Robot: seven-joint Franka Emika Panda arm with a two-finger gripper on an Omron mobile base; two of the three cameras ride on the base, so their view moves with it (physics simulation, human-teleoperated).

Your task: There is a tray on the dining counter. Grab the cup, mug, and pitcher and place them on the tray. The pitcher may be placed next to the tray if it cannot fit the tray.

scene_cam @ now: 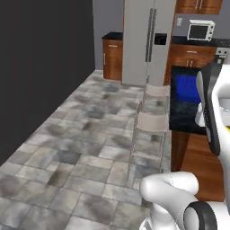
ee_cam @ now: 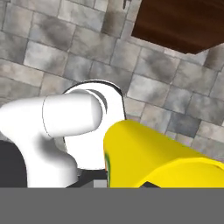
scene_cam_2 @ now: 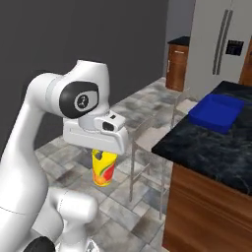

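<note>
The yellow cup [scene_cam_2: 104,170], with a red-orange mark on its side, hangs under my hand, out over the tiled floor and left of the dining counter [scene_cam_2: 206,147]. My gripper [scene_cam_2: 100,156] is shut on the cup's rim. In the hand view the cup [ee_cam: 148,153] covers the lower right. The bright blue tray [scene_cam_2: 216,112] lies on the black stone top near its far end, well to the right of the cup. From the left base view, the tray [scene_cam: 186,87] shows on the counter [scene_cam: 182,114] behind my arm. The mug and the pitcher are out of view.
Two pale stools [scene_cam: 152,123] [scene_cam: 157,92] stand along the counter's left side, and one stool [scene_cam_2: 147,140] is between the cup and the counter. A steel fridge [scene_cam: 148,40] and a microwave [scene_cam: 201,30] are at the back. A dark wall runs along the left.
</note>
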